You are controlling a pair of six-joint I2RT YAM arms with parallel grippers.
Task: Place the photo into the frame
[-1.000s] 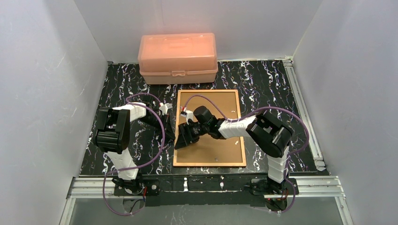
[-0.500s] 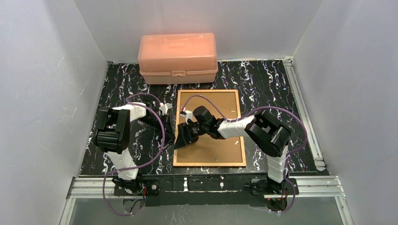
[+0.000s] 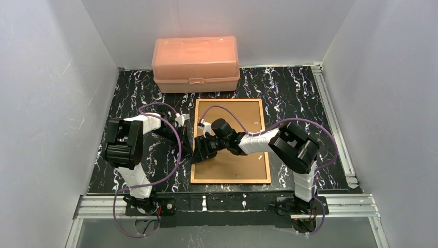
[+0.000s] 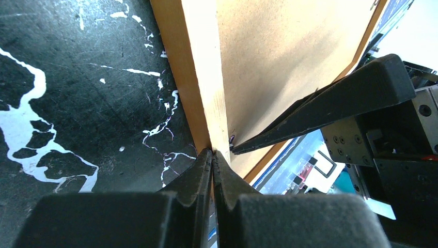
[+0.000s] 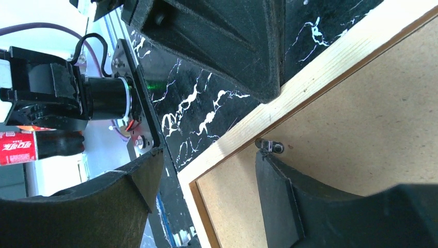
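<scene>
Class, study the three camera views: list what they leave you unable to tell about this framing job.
- Photo: seen in no view. Whether it lies under the backing board inside the frame cannot be told.
- Pink box: top view, the shut lid hides its contents.
- Left hand and right hand: top view, fingertips too dark and small to separate.
- Metal tab: right wrist view, too small to tell whether it is latched.
</scene>
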